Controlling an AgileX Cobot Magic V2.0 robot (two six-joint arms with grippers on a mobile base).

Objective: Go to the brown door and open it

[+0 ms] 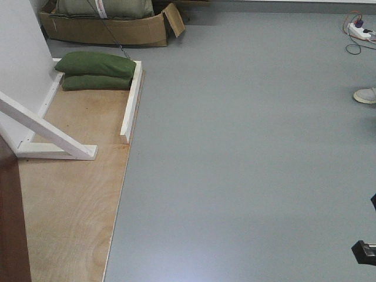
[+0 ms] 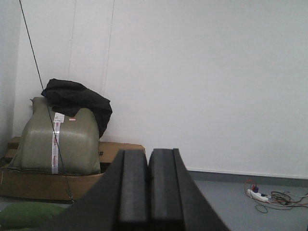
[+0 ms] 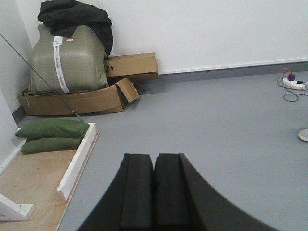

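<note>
Shows the left claw point(image 2: 148, 192) in the left wrist view, pressed pad to pad, aimed at a white wall point(image 2: 216, 72); places an olive sack point(image 2: 57, 139) under a black jacket point(image 2: 79, 98) in a cardboard box point(image 2: 38, 185). Shows the right claw point(image 3: 154, 192) in the right wrist view, likewise pressed together, above grey floor point(image 3: 216, 125). Catches, from the front, the brown door point(image 1: 12, 223) only as a dark strip at the lower left edge, touching a plywood board point(image 1: 70, 205) with white braces point(image 1: 47, 130) and green sandbags point(image 1: 97, 67).
</note>
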